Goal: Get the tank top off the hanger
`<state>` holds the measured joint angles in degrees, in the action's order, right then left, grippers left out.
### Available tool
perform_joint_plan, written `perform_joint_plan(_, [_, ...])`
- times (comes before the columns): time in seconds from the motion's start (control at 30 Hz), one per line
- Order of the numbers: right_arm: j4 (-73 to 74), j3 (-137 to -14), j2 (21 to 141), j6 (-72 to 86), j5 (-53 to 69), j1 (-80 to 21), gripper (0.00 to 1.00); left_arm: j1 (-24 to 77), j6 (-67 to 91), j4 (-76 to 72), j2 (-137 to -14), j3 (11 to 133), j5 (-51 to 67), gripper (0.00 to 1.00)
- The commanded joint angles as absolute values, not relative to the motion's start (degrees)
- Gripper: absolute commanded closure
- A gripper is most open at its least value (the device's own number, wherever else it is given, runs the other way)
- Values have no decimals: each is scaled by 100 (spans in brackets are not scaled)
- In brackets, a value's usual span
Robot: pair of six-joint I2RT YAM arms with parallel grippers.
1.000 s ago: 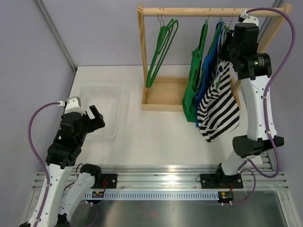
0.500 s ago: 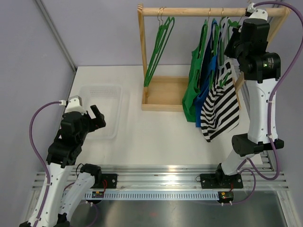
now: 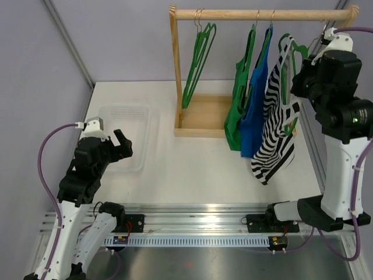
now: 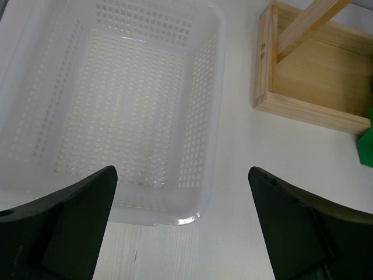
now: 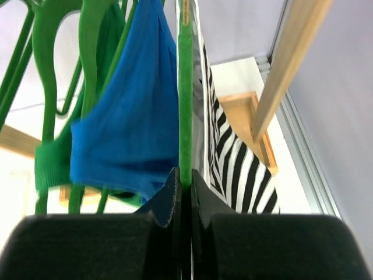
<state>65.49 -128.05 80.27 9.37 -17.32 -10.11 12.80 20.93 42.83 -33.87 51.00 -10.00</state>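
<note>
The black-and-white striped tank top [image 3: 274,125] hangs on a green hanger [image 3: 289,45] just right of the blue top, below the rack's wooden rod [image 3: 233,14]. My right gripper [image 3: 302,58] is shut on that hanger. In the right wrist view its jaws [image 5: 185,181] pinch the green hanger bar [image 5: 185,87], with the striped cloth [image 5: 233,157] to the right of it. The hanger's hook looks clear of the rod. My left gripper [image 3: 119,143] stands open at the near right corner of the white basket [image 3: 122,108], with nothing between its fingers [image 4: 70,221].
A blue top [image 3: 253,122] and a green top [image 3: 236,111] hang on the rod. Empty green hangers [image 3: 198,64] hang at its left end. The rack's wooden base tray [image 3: 201,119] sits behind. The perforated basket [image 4: 215,87] lies under the left wrist.
My right gripper closed on the green hanger and carried it, with the striped top, right and up away from the rod. The left arm has barely moved.
</note>
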Motion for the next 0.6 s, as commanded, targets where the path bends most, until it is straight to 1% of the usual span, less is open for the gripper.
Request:
perform_joint_plan(0.0, [6793, -12517, 7489, 879, -1503, -1011, 100, 1310, 1986, 3797, -3471, 5352, -265, 1])
perform_joint_plan(0.1, [6978, -11972, 6797, 905, -1266, -1002, 100, 1344, 2012, 3630, -3699, 5554, 761, 1])
perform_joint_plan(0.2, [7154, -11471, 6164, 1010, -1055, -1002, 100, 1739, 2109, 3446, -4095, 5923, 1204, 1])
perform_joint_plan(0.27, [7407, -11216, 5873, 1037, -678, -1011, 100, 2581, 2162, 3428, -4550, 6195, 968, 1])
perform_joint_plan(0.3, [7496, -11128, 5619, 1020, -511, -1002, 100, 2923, 2197, 3436, -4718, 6457, 453, 1])
perform_joint_plan(0.33, [7593, -10970, 5503, 1072, -275, -1002, 100, 3484, 2249, 3463, -4842, 6564, 257, 1])
perform_joint_plan(0.4, [7787, -10733, 5109, 1116, -28, -1002, 100, 3988, 2425, 3358, -5035, 6749, -225, 1])
perform_joint_plan(0.43, [7770, -10375, 4932, 1125, 322, -1002, 100, 4512, 2495, 3157, -5062, 6776, -403, 1])
perform_joint_plan(0.57, [7725, -9564, 4211, 1221, 957, -1229, 100, 5825, 2663, 2673, -5317, 7066, -1238, 1])
